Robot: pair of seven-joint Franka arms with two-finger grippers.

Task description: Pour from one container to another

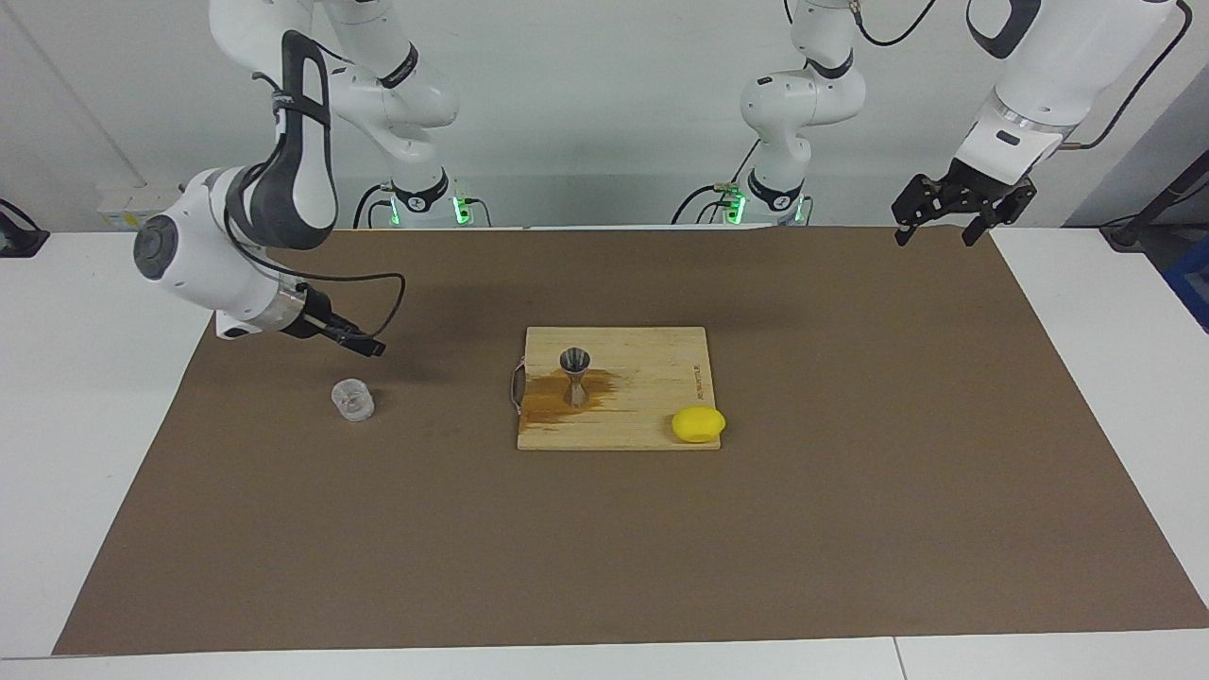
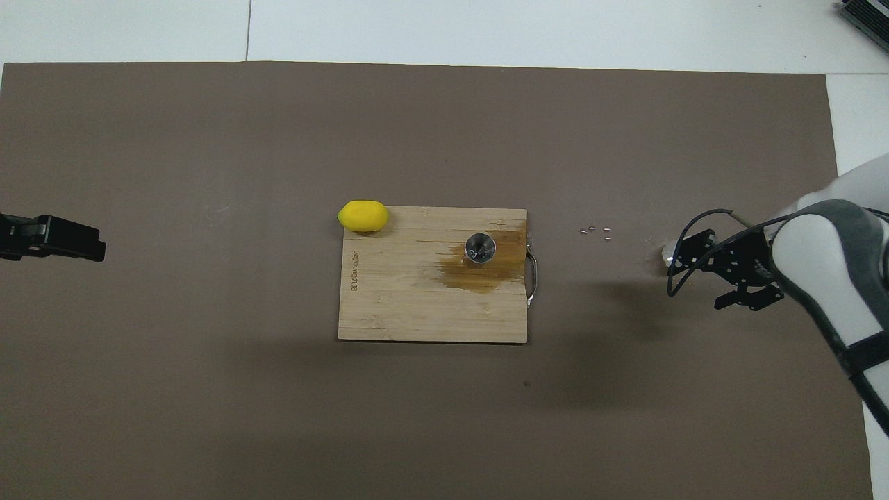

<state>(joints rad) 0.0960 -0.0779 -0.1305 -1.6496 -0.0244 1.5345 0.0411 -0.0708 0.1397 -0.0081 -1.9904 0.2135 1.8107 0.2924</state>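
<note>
Brown mat covers your table. Glass cup stands alone on it toward the right arm's end. Right pincer hangs above, released, holding nothing. Jigger stands upright on the stained board. Left pincer waits, released.

One clear glass cup; one metal jigger; one wooden board; one lemon; four tiny pellets on one brown mat; two arms
</note>
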